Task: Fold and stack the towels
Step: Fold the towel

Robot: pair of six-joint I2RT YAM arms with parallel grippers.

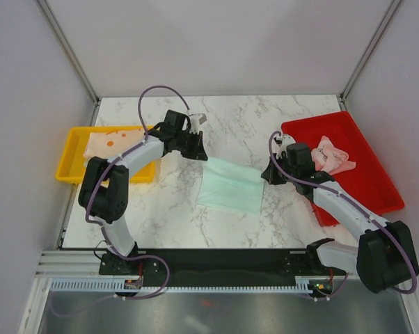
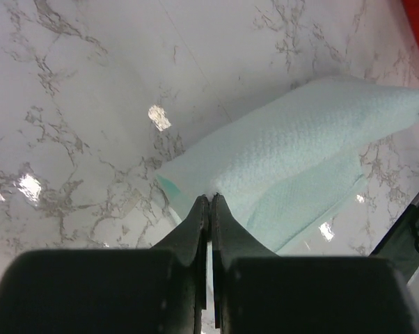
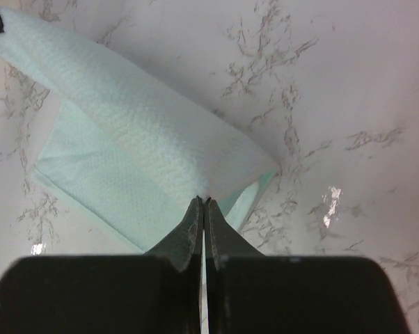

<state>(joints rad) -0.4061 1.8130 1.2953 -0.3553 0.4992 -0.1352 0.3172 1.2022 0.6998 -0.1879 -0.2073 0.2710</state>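
A mint green towel [image 1: 230,186] lies mid-table with its far edge lifted between both grippers. My left gripper [image 1: 203,157] is shut on its far left corner, seen in the left wrist view [image 2: 211,197] with the towel [image 2: 300,146] stretching away. My right gripper [image 1: 266,174] is shut on the far right corner, seen in the right wrist view [image 3: 203,201] with the towel [image 3: 126,132]. A pink patterned towel [image 1: 333,156] lies crumpled in the red tray [image 1: 376,174]. An orange printed towel [image 1: 112,142] lies in the yellow tray [image 1: 70,160].
The marble table [image 1: 251,118] has the yellow tray at its left edge and the red tray at its right edge. Grey walls and metal frame posts [image 1: 70,49] enclose the back and sides.
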